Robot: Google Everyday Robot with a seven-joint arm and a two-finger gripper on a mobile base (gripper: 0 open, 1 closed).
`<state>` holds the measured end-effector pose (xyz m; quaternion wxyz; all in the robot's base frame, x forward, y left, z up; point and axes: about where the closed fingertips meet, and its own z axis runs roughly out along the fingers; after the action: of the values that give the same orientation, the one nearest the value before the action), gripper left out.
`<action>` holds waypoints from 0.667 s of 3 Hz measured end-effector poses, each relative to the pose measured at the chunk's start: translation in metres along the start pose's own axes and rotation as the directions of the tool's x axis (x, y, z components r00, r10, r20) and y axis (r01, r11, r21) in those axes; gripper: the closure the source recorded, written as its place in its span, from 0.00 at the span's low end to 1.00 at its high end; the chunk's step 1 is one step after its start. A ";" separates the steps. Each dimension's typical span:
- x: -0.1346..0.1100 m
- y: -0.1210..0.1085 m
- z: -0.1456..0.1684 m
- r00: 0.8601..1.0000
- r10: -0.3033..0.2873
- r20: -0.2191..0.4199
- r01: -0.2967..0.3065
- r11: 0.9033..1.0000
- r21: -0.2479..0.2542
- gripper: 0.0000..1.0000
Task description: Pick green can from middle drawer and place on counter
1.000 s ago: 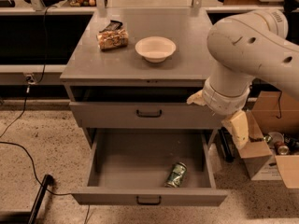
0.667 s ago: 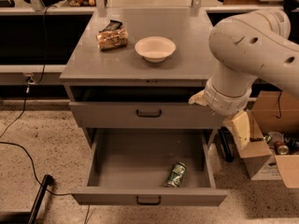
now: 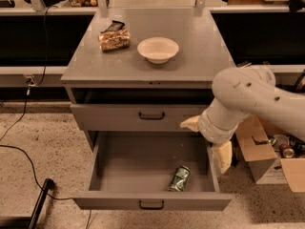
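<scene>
arm lower than before, end effector beside open middle drawer, grip unclear; bowl on counter

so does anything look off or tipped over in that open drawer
The green can lies on its side, askew, at the front right of the middle drawer. The claw hangs beside the drawer's right edge, away from the can.

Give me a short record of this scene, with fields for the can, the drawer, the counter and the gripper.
green can: lying on its side, front right of the middle drawer
middle drawer: open
counter: holds a white bowl and a snack bag
gripper: at the drawer's right edge, not touching the can
</scene>
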<state>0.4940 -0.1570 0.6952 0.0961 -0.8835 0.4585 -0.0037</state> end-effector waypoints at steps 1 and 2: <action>0.004 -0.016 0.005 1.000 0.003 -0.010 -0.002 0.998 0.065 0.00; 0.004 -0.016 0.005 1.000 0.002 -0.009 -0.002 0.998 0.065 0.00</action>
<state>0.5096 -0.1507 0.6927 0.1226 -0.8794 0.4595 -0.0228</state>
